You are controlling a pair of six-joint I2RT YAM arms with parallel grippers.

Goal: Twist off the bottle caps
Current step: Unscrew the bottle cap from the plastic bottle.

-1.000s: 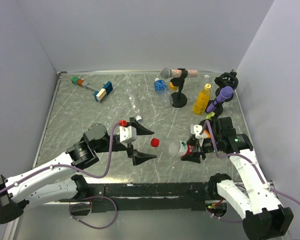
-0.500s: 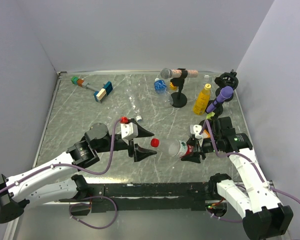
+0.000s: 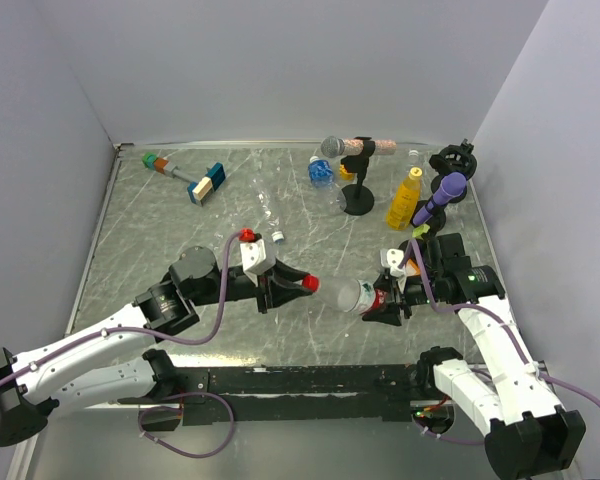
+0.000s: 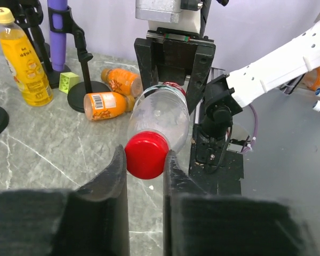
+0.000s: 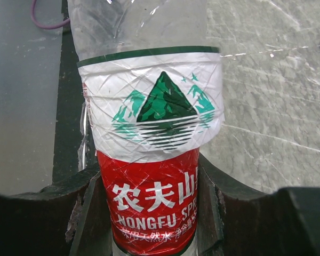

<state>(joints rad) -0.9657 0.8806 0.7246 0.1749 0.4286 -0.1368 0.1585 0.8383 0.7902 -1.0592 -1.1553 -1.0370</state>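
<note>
- In the air near the middle of the table, a clear bottle (image 3: 356, 295) with a red and white label lies roughly level between the two arms. Its neck points toward the left arm.
- The right gripper (image 3: 388, 302) has hold of the labelled base end. In the right wrist view, its two dark fingers (image 5: 88, 213) press on either side of the red part of the label. The bottle fills the whole gap between them, so the gripper is open only as wide as the bottle.
- The red cap (image 4: 145, 154) is seated on the bottle's neck and sits between the fingers of the left gripper (image 3: 298, 286), close to their tips.
- In the left wrist view the cap fills the narrow gap. Both fingers (image 4: 116, 181) touch its ribbed sides, so the left gripper is closed down to the cap's width and grips it.
- The two grippers face each other along the bottle, the left at the cap end and the right at the base end.
- Past the bottle in the left wrist view, two orange bottles (image 4: 108, 102) lie on their sides on the table beside a black stand base.
- A yellow bottle (image 4: 20, 58) stands upright farther left, near the purple microphone (image 4: 57, 26).
- From above, a small white cap lies on the table just beyond the left wrist.
</note>
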